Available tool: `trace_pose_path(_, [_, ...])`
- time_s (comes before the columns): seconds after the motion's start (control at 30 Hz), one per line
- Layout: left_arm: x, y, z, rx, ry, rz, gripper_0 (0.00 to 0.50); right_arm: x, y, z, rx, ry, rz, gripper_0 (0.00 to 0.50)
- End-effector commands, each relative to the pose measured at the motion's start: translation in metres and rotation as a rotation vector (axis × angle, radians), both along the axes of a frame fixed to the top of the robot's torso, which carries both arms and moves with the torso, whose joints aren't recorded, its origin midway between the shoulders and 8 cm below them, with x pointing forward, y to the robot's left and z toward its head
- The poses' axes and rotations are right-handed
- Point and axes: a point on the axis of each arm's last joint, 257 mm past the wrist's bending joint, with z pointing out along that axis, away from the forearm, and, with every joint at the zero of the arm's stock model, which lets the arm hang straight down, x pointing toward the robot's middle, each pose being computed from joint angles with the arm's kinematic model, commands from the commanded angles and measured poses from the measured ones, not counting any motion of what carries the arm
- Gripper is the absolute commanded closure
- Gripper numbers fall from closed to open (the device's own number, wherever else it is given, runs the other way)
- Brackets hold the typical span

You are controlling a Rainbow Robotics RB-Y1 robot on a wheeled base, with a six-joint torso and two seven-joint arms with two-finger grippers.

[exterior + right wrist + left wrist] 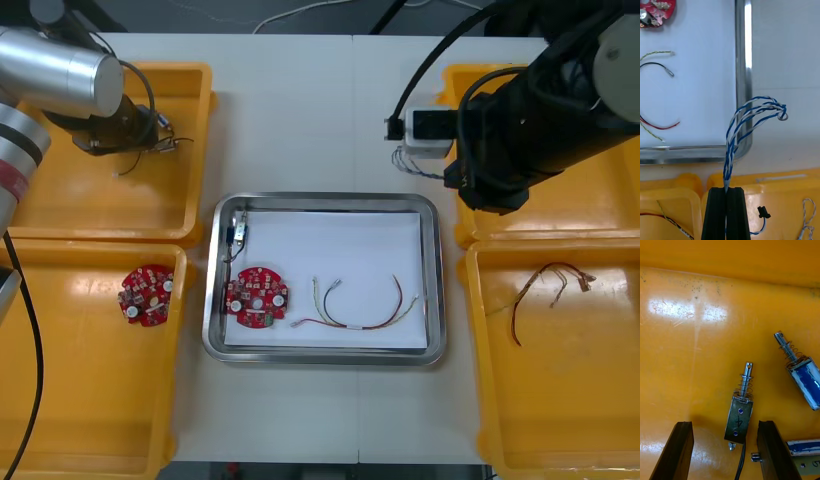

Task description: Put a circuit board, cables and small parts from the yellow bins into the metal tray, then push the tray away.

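Cable (730, 153) in right fingers (717, 213); small metal part (739, 416) between left fingers (677, 450).

I count four yellow bins (200, 150) (90, 400) (590, 210) (580, 400), one metal tray (325, 200), two red circuit boards (146, 294) (257, 297), two red and yellow cables (360, 305) (545, 290), two twisted blue and white cables (752, 112) (807, 217), and three small metal parts (739, 412) (801, 371) (805, 450) under my left wrist.

Light tabletop (300, 110) has a shiny rectangular metal tray (212, 300) in the middle, with two yellow plastic bins (100, 205) on each side.
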Motion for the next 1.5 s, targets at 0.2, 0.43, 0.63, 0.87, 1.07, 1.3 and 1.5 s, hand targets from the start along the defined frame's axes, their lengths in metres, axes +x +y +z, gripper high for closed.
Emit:
trace_pose_path(0.2, [0.016,-0.031,0.025,0.078,-0.03,-0.147,0.393,-0.023,0.062,-0.056,-0.065,0.024,0.109,0.5])
trace_pose_path(0.43, [0.015,-0.033,0.024,0.067,-0.025,-0.151,0.5,-0.017,0.088,-0.093,-0.065,0.017,0.135,0.5])
trace_pose_path(0.63, [0.006,-0.026,0.028,0.091,0.011,-0.155,0.5,-0.005,0.087,-0.118,-0.073,0.035,0.114,0.5])
trace_pose_path(0.87, [-0.019,-0.023,0.048,0.101,0.089,-0.154,0.5,0.012,0.087,-0.137,-0.109,0.01,0.089,0.5])
trace_pose_path(1.07, [-0.042,-0.024,0.066,0.098,0.144,-0.15,0.5,0.02,0.091,-0.149,-0.109,0.026,0.076,0.5])
trace_pose_path(1.3, [-0.061,-0.024,0.082,0.094,0.179,-0.152,0.5,0.02,0.09,-0.153,-0.124,0.025,0.074,0.414])
trace_pose_path(1.5, [-0.081,-0.026,0.097,0.074,0.214,-0.155,0.5,0.019,0.091,-0.153,-0.121,0.028,0.08,0.0])
